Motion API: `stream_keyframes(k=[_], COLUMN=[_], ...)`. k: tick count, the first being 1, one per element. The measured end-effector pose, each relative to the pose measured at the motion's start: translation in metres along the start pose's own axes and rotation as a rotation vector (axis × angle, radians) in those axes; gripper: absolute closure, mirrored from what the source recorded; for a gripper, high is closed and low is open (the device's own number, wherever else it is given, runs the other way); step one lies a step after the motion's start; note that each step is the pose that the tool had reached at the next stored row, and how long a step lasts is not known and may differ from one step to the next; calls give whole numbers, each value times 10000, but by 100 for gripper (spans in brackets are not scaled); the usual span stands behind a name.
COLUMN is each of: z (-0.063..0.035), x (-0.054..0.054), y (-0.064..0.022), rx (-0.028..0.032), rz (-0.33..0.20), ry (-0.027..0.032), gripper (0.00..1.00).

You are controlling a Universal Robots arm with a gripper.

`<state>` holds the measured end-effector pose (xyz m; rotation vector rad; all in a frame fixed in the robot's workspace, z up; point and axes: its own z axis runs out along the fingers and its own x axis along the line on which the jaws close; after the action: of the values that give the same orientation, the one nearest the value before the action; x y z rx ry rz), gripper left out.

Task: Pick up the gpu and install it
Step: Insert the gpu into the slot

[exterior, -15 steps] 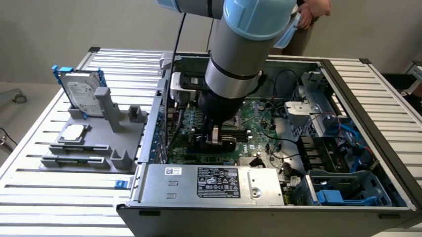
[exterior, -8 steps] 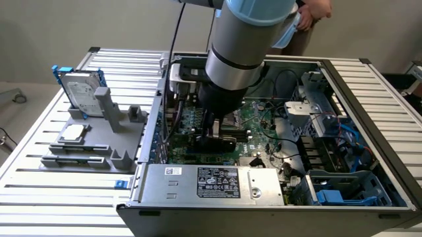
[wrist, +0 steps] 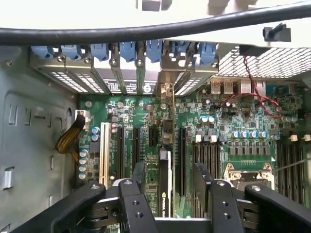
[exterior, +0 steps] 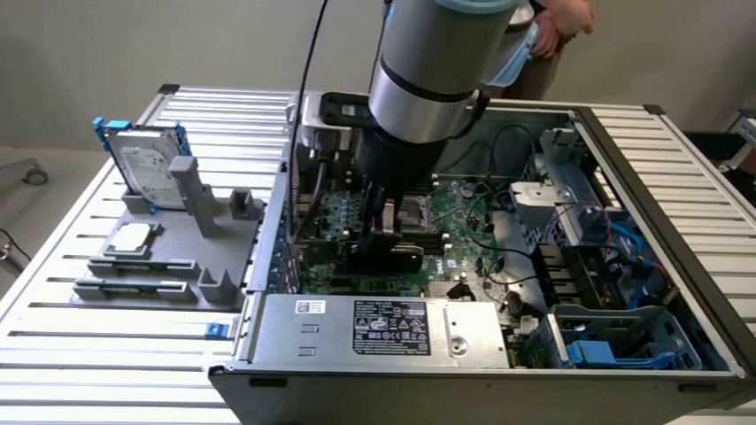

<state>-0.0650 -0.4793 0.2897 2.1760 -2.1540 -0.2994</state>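
The gpu [wrist: 165,187] stands on edge in a black motherboard slot, a thin dark card with a green-marked top edge. Its silver end bracket [wrist: 167,85] sits against the case's rear slot openings. My gripper [wrist: 170,172] hangs straight above the card, open. One black finger [wrist: 138,177] stands on each side of it with a gap to the card. In the exterior view, the gripper [exterior: 384,241] reaches down into the open computer case [exterior: 661,190], right over the black gpu [exterior: 398,259].
A grey fixture [exterior: 177,266] at the exterior view's left holds a hard drive in a blue frame [exterior: 148,164] and a square processor chip [exterior: 133,235]. The power supply [exterior: 378,326] fills the case's near side. A person [exterior: 555,27] stands behind the table. A black cable [wrist: 146,31] crosses above the case.
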Motion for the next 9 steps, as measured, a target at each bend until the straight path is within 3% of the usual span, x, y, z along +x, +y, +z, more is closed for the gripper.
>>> stream_keyframes(k=[2, 5, 9], z=[-41, -94, -102], x=[-4, -9, -11], y=[8, 18, 34], rx=[0, 0, 1], rz=[0, 1, 0], ry=[1, 1, -1], gripper=[49, 62, 74])
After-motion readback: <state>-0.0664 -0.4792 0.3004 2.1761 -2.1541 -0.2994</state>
